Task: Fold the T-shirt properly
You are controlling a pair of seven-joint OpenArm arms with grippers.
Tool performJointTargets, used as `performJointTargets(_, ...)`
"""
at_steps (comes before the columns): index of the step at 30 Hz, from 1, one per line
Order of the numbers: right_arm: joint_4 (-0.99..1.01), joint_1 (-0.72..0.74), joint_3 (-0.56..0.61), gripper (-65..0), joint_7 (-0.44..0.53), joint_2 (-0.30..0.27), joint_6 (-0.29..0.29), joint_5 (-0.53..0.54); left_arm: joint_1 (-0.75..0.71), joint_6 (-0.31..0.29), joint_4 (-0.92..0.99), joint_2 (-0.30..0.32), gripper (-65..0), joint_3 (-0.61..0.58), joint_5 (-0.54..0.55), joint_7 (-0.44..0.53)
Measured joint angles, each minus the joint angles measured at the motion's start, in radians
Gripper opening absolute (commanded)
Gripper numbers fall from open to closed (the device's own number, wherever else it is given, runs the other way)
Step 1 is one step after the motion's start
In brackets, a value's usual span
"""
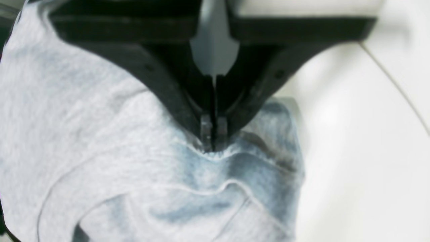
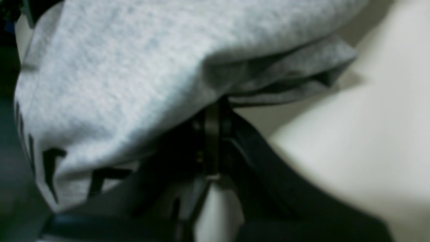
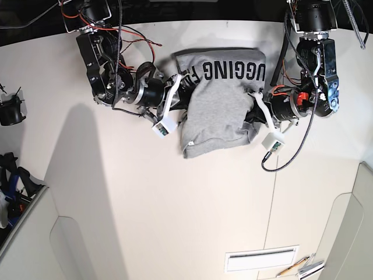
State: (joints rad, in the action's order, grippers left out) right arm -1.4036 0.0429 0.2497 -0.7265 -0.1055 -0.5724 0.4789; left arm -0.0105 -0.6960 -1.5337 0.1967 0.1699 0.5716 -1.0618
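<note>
The heather-grey T-shirt (image 3: 218,105) lies partly folded at the back middle of the white table (image 3: 145,204), with black capitals (image 3: 230,71) showing along its far edge. In the left wrist view my left gripper (image 1: 212,148) is shut on a stitched fold edge of the T-shirt (image 1: 100,134). In the base view this left gripper (image 3: 250,115) sits at the shirt's right side. My right gripper (image 2: 213,111) is shut on cloth, and the T-shirt (image 2: 134,67) drapes over its tips, black lettering showing at the lower left. From above, the right gripper (image 3: 187,88) meets the shirt's left side.
A pencil (image 3: 294,267) and a white slotted plate (image 3: 261,259) lie near the front right. A dark clamp (image 3: 11,108) sits at the left edge, with more gear below it. Table seams (image 3: 269,192) run to the front. Cables hang beside both arms.
</note>
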Motion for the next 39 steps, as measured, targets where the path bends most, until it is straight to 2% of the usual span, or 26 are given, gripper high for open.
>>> performJointTargets(7, -0.003, -0.002, -0.018, -65.0, -0.002, 0.000, 0.000, 0.000, -0.001, 0.000, -0.012, 0.000, -65.0, 0.000, -0.003, -0.001)
performJointTargets(12, -0.027, -0.001, -0.116, -65.0, -0.013, 0.000, 0.000, 0.000, -0.003, 0.003, -0.136, 0.000, -65.0, 0.002, -0.001, -0.013)
performJointTargets(21, -0.124, -0.002, -0.276, -65.0, -0.136, -0.007, -0.003, 0.113, -0.065, 0.014, -0.277, 0.020, -65.0, 0.066, 0.043, -0.042)
performJointTargets(28, -0.177, -0.048, -0.294, -65.0, -0.164, -0.144, -0.002, 0.196, -0.197, 0.014, -0.407, 0.071, -65.0, 0.142, 0.119, -0.079)
performJointTargets(33, -0.194, -0.114, -0.290, -65.0, -0.172, -0.194, -0.005, 0.235, -0.327, 0.004, -0.471, 0.119, -65.0, 0.217, 0.159, -0.100)
performJointTargets(39, -0.200, -0.200, -0.291, -65.0, -0.183, -0.293, -0.008, 0.298, -0.496, 0.002, -0.523, 0.123, -65.0, 0.290, 0.198, -0.132)
